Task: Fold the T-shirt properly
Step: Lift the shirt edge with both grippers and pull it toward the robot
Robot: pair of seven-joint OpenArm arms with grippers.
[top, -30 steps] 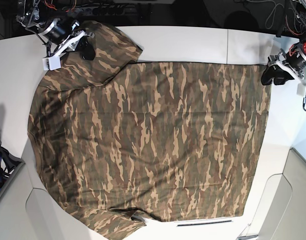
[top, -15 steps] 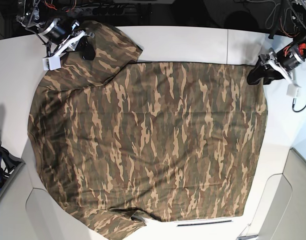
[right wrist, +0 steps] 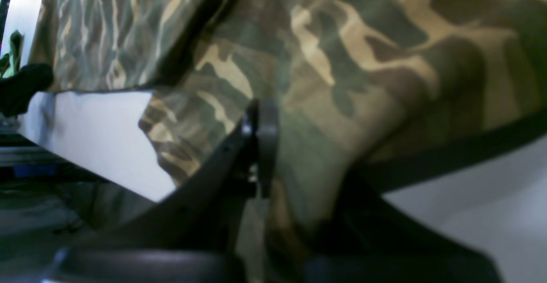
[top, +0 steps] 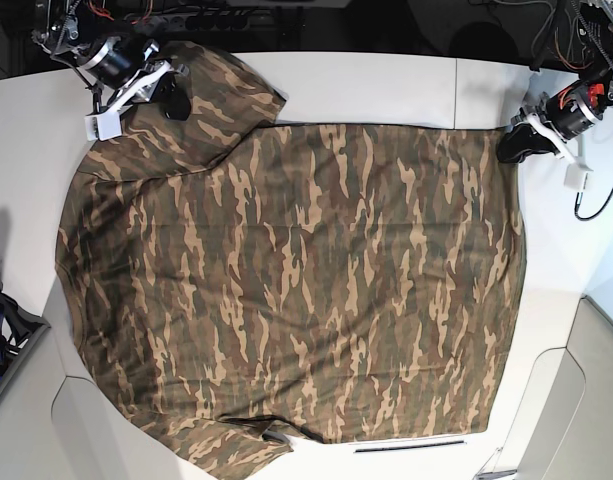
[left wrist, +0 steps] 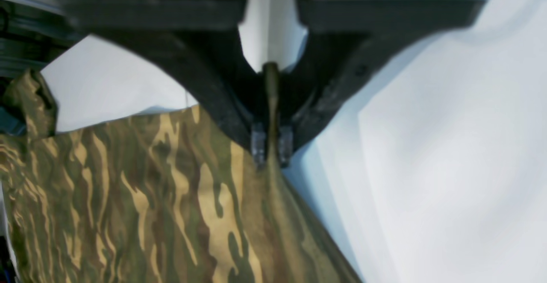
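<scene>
A camouflage T-shirt [top: 296, 290] lies spread flat across a white surface [top: 386, 85], seen from above, covering most of it. 2 robot arms reach in from the far corners. The left hand [top: 510, 148] sits at the shirt's corner on the right of the base view; its wrist camera shows the black fingers [left wrist: 285, 140] clenched on a thin fold of the fabric edge [left wrist: 271, 103]. The right hand [top: 176, 103] rests on the sleeve [top: 221, 90] at the left of the base view, its fingers pressed together with cloth bunched around them.
</scene>
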